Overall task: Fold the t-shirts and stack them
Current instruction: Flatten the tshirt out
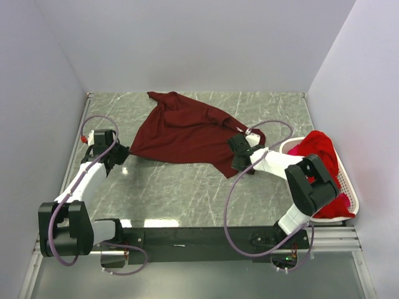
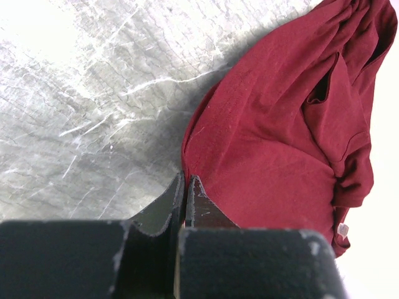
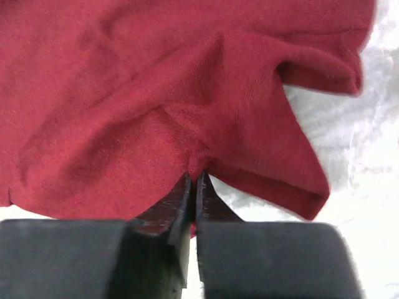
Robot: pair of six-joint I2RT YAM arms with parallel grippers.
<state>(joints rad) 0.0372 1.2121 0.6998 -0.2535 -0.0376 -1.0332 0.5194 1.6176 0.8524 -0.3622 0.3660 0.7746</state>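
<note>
A dark maroon t-shirt lies crumpled and partly spread on the grey marbled table, behind the centre. My left gripper is shut on the shirt's left corner; the left wrist view shows the jaws pinched on the cloth edge. My right gripper is shut on the shirt's right edge; in the right wrist view the cloth puckers into the closed jaws. Bright red shirts are heaped in the white basket on the right.
The white perforated basket stands at the right edge beside the right arm. Grey walls enclose the table at the back and on both sides. A black rail with cables runs along the near edge.
</note>
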